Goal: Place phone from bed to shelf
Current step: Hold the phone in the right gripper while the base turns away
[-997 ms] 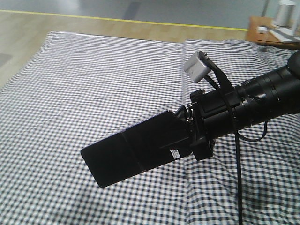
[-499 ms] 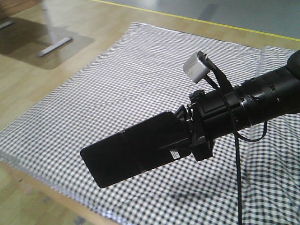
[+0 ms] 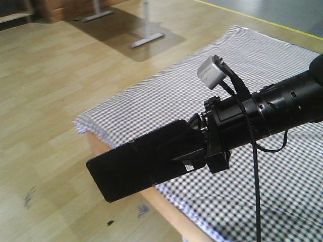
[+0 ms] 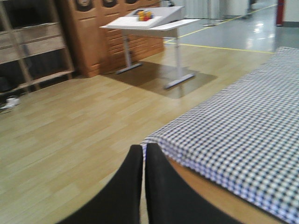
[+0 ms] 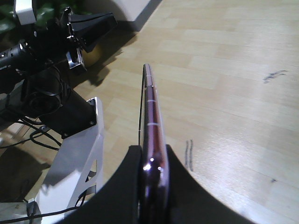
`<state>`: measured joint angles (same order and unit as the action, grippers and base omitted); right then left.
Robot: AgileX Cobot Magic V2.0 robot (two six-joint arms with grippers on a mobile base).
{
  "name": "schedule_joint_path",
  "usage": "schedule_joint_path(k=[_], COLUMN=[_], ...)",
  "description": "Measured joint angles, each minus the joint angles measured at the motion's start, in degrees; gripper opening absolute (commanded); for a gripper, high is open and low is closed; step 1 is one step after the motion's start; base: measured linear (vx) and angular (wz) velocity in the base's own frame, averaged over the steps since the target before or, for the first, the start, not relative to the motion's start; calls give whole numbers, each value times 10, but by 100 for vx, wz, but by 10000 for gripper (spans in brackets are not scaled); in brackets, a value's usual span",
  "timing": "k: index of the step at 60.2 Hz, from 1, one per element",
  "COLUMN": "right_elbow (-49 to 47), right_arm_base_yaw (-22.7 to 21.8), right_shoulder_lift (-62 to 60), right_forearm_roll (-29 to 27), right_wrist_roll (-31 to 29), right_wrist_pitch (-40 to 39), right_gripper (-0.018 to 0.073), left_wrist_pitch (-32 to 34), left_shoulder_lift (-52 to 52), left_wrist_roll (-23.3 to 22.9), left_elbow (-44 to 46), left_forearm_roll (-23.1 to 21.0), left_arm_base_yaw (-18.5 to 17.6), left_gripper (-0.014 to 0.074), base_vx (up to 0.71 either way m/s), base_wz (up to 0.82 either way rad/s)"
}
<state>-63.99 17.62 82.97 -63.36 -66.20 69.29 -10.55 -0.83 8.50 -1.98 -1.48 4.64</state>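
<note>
The phone is a glossy black slab held out flat in the air over the bed's corner and the floor. My right gripper is shut on its near end, by the small white sticker. In the right wrist view the phone shows edge-on with a pinkish rim, pinched by my right gripper. The gingham bed lies behind and to the right. My left gripper is shut on nothing, near the bed's corner. A light wooden shelf stands at the far left.
A wooden floor spreads left of the bed's light wooden frame. A white slanted table on metal legs stands before brown cabinets. The robot's white base and left arm show in the right wrist view.
The whole view has swung left: the bed has slid to the right and the wooden floor and table legs have come into view. The phone stays gripped the same way.
</note>
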Motion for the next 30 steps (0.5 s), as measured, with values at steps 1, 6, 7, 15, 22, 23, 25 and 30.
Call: schedule_joint_path(k=[1, 6, 7, 15, 22, 23, 25, 30], right_elbow=[0, 0, 0, 0, 0, 0, 0, 0], right_arm_base_yaw=[0, 0, 0, 0, 0, 0, 0, 0], right_shoulder_lift=[0, 0, 0, 0, 0, 0, 0, 0], right_forearm_roll=[0, 0, 0, 0, 0, 0, 0, 0], right_wrist_roll=[0, 0, 0, 0, 0, 0, 0, 0], right_wrist_pitch=[0, 0, 0, 0, 0, 0, 0, 0], right_gripper=[-2, -2, -2, -2, -2, -2, -2, -2], left_wrist_pitch=[0, 0, 0, 0, 0, 0, 0, 0], left_shoulder_lift=[0, 0, 0, 0, 0, 0, 0, 0], left_wrist_roll=[0, 0, 0, 0, 0, 0, 0, 0], left_elbow=[0, 0, 0, 0, 0, 0, 0, 0], left_forearm_roll=[0, 0, 0, 0, 0, 0, 0, 0], left_arm_base_yaw=[0, 0, 0, 0, 0, 0, 0, 0], left_gripper=[1, 1, 1, 1, 1, 1, 1, 1], base_vx=[-16, -16, -16, -16, -16, -16, -16, -15], base_wz=[68, 69, 70, 68, 64, 61, 60, 58])
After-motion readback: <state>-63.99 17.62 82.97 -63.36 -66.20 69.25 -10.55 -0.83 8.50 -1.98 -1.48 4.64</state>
